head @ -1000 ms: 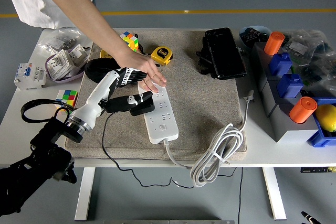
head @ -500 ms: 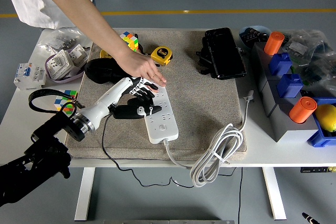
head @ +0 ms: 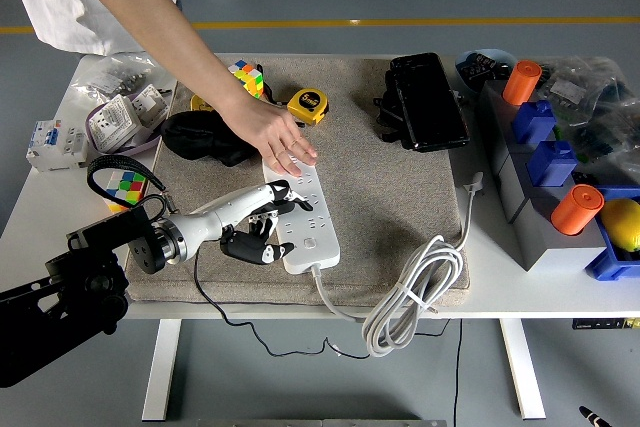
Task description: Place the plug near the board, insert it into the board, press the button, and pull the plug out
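My left hand [head: 258, 232] curls on the plug [head: 252, 250] by the board [head: 305, 215] near the table's front edge — a skewed push could shove the board under the person's hand [head: 280, 135].

The plug is hidden beneath the left hand [head: 262, 232]; the board's [head: 305, 212] far end is covered by a person's hand [head: 275, 135].

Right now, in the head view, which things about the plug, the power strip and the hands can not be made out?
- Plug: hidden under the left hand; whether it is in a socket cannot be told.
- Power strip: its far end is covered by the person's hand; its button is too small to read.
- Right hand: all but a fingertip is outside the picture.
- White cable: its loop hangs past the table edge.
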